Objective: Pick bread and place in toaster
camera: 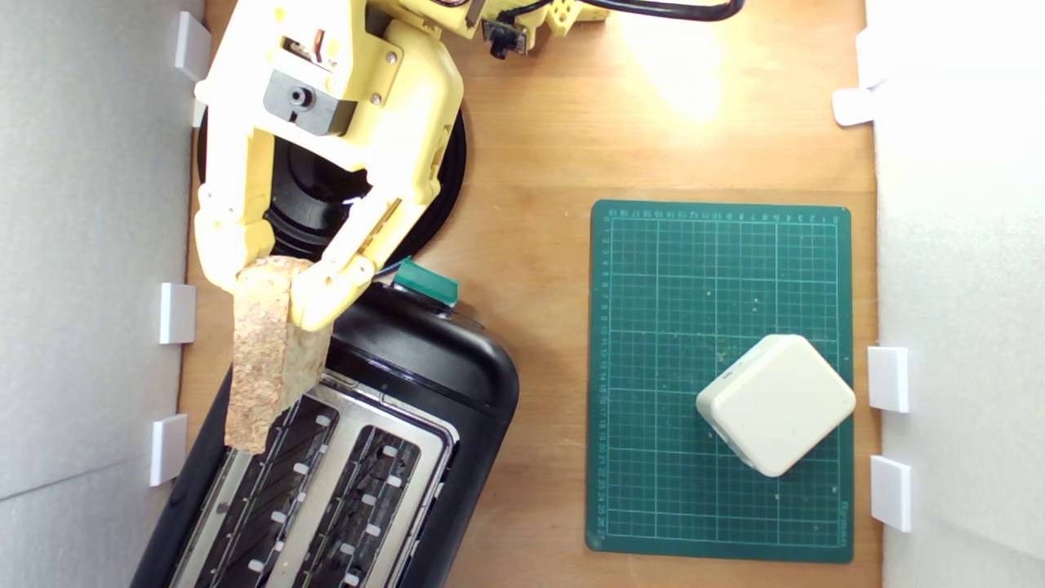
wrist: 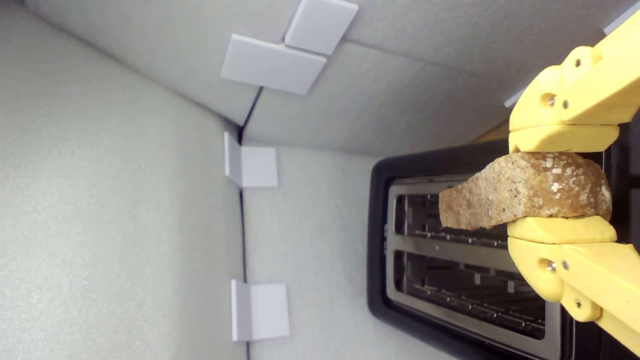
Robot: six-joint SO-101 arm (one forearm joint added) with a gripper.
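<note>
Bread is pinched edge-on in the gripper, hanging just beyond the fingertips over the toaster and its nearer slot. Carrying is done; lowering is next, and that likely calls for lining the slice up with the slot before release.

The bread, a slice with a brown, floury, speckled crust, is held edge-up above the toaster, crust facing the exterior camera, over the slot nearer the exterior view's left. The toaster is black plastic with a silvery top plate, two long open slots with wire guides, and a green lever at its end, standing on the table at the exterior view's lower left.
</note>
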